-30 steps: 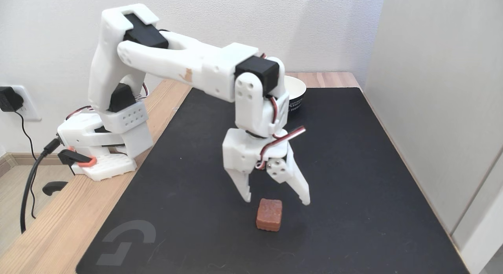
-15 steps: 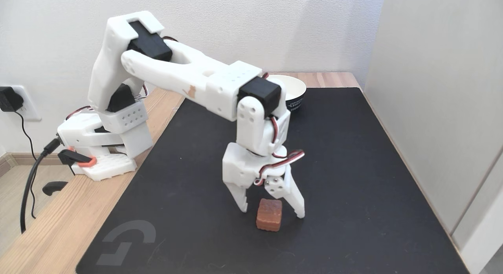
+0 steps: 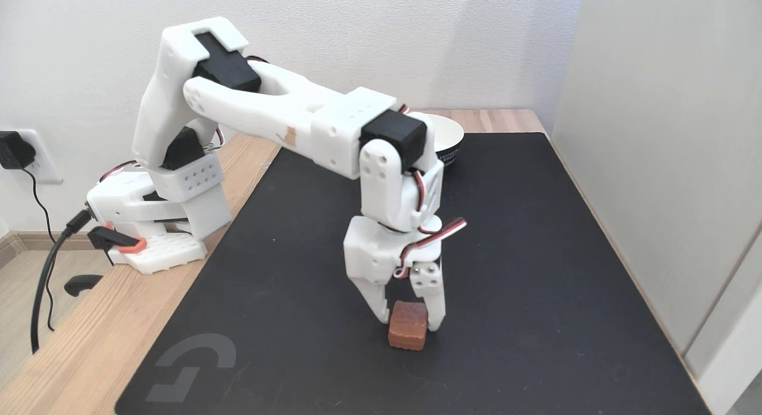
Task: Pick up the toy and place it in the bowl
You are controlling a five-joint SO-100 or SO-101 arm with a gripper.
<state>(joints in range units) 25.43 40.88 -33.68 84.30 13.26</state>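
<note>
— Resting flat on the black mat [image 3: 536, 272], toward its near edge, the toy [image 3: 408, 333] is a small reddish-brown block, square with rounded corners and a bumpy top. Confirm gripper status.

— Gripper [image 3: 409, 321]: white plastic, pointing down, one finger on each side of the toy and closed in against its upper sides. Actual contact pressure cannot be told. The toy's base sits on the mat.

— Bowl location?

— The bowl [image 3: 449, 142] stands at the mat's far edge, well apart from the toy: round, white inside, dark outside with white lettering, partly hidden by the arm. The mat is smooth and lies on a wooden table [image 3: 77, 337].
</note>
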